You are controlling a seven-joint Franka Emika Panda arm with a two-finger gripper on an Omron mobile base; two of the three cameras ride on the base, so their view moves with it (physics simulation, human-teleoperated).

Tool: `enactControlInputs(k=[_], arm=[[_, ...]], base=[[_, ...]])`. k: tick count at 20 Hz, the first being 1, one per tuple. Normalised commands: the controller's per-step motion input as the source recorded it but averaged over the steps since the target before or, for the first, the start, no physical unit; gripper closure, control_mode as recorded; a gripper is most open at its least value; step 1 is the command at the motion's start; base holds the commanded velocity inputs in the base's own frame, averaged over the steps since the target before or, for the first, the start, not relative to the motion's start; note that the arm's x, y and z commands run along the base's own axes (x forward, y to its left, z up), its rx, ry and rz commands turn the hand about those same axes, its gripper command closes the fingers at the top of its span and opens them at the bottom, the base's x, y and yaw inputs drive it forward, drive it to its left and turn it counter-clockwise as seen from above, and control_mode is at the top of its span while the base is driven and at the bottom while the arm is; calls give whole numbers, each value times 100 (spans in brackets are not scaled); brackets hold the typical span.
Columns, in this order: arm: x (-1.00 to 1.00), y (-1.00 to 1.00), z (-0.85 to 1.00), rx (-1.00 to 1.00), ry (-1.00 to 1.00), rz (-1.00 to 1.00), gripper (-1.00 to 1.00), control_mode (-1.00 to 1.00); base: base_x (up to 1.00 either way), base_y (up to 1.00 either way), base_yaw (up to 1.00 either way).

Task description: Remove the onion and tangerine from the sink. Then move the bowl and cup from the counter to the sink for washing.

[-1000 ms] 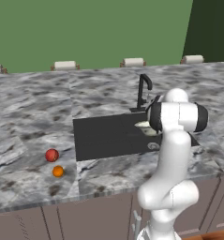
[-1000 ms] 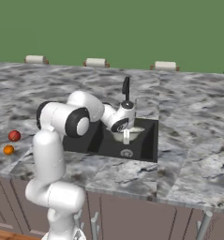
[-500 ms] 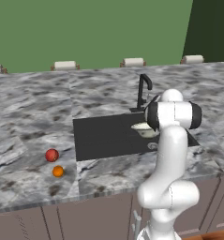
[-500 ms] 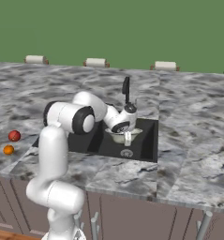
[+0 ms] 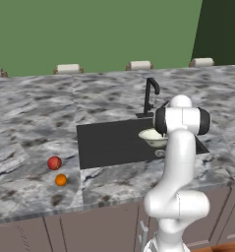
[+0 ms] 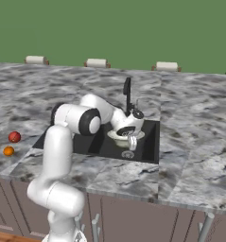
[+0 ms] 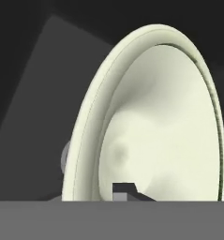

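Arm: you are reaching forward and down, elbow bent | gripper [image 6: 132, 140]: pointing down, jaw gap unclear.

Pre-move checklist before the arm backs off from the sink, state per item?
1. Onion out of the sink, on the counter: ok.
2. Tangerine on the counter beside the onion: ok.
3. Bowl inside the sink, near the drain: ok.
4. Claw let go of the bowl rim: not yet.
5. Faucet clear of the arm: ok.
6. Cup in the sink: no.
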Motion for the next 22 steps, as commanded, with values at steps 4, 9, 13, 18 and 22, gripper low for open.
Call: enactControlInputs(k=[4,9,13,18,22], arm=[[21,7,-15,4,0,9,100,-100],[2,9,-12,8,0,16,100,-100],[0,11,-6,9,0,17,100,-100],[3,7,0,7,0,18,100,-100],[5,8,0,3,0,17,100,-100]], base=[[0,0,0],[0,0,0],[0,0,0],[0,0,0],[0,0,0]])
